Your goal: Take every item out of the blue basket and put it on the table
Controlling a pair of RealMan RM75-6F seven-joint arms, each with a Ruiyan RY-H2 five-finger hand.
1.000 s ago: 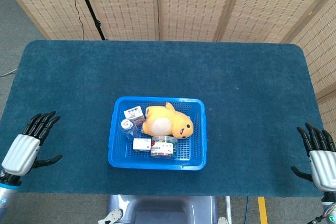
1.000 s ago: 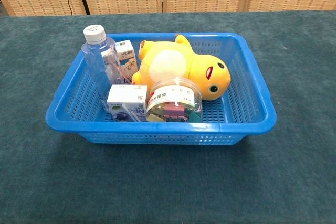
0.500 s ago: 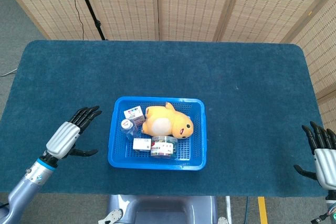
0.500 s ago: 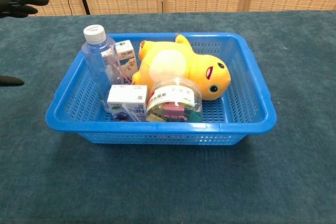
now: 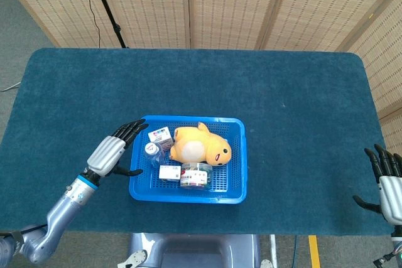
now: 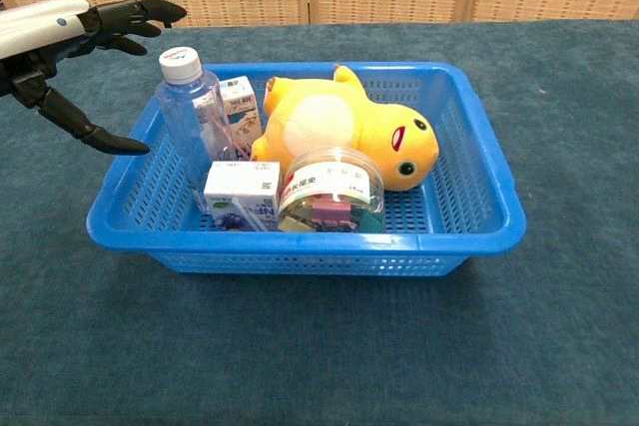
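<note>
Blue basket still full: my left hand, fingers spread and empty, hovers at its left rim; next I must grasp the bottle.

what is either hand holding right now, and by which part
Nothing is held. The left hand is open beside the blue basket, short of the bottle; the right hand is open too.

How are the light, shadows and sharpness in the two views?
Head view: even, soft light, with everything sharp, including the blue basket. Chest view: sharp too, a soft shadow under the basket's front wall, small glare on the clear bottle; the left hand is cut by the frame edge.
</note>
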